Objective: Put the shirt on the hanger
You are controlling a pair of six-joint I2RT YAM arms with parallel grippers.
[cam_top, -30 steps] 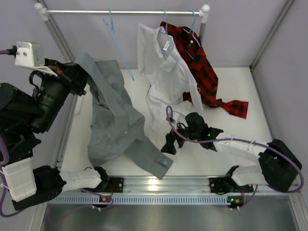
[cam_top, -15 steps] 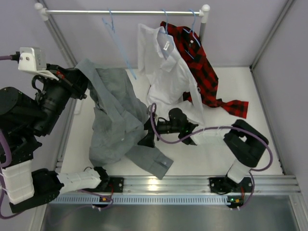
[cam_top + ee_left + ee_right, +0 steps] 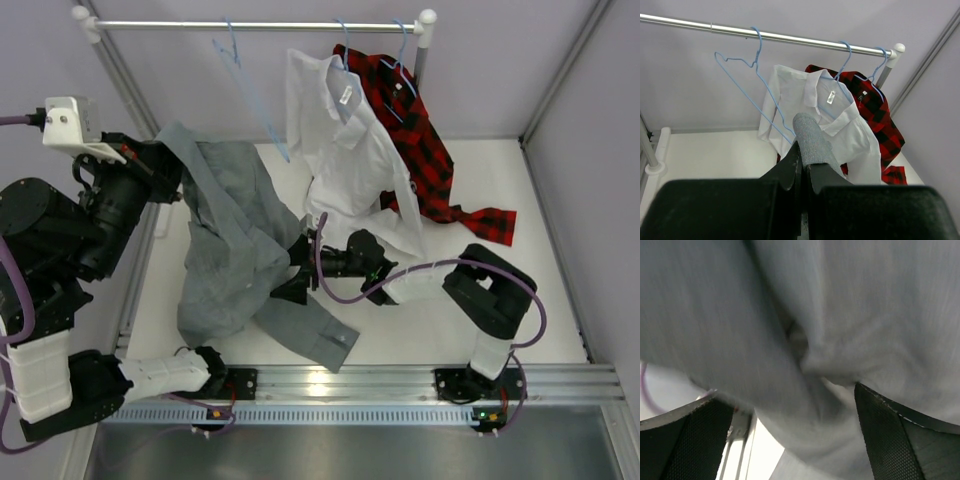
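The grey shirt (image 3: 235,240) hangs lifted at the left, its lower part and a sleeve draped on the table. My left gripper (image 3: 165,170) is shut on the shirt's upper edge; in the left wrist view grey fabric (image 3: 812,142) sticks up between the closed jaws (image 3: 804,165). The empty light-blue hanger (image 3: 245,90) hangs on the rail (image 3: 250,25), also seen in the left wrist view (image 3: 752,82). My right gripper (image 3: 292,270) is open against the shirt's right side; grey cloth (image 3: 800,340) fills the right wrist view, lying between the spread fingers (image 3: 900,435).
A white shirt (image 3: 345,160) and a red-and-black plaid shirt (image 3: 420,150) hang on their own hangers on the rail, to the right of the empty hanger. The plaid sleeve trails on the table (image 3: 480,225). A metal frame edge (image 3: 330,380) runs along the front.
My right gripper has swung left from the table's middle and now presses into the grey shirt. The left gripper has shifted slightly, still holding the shirt up.
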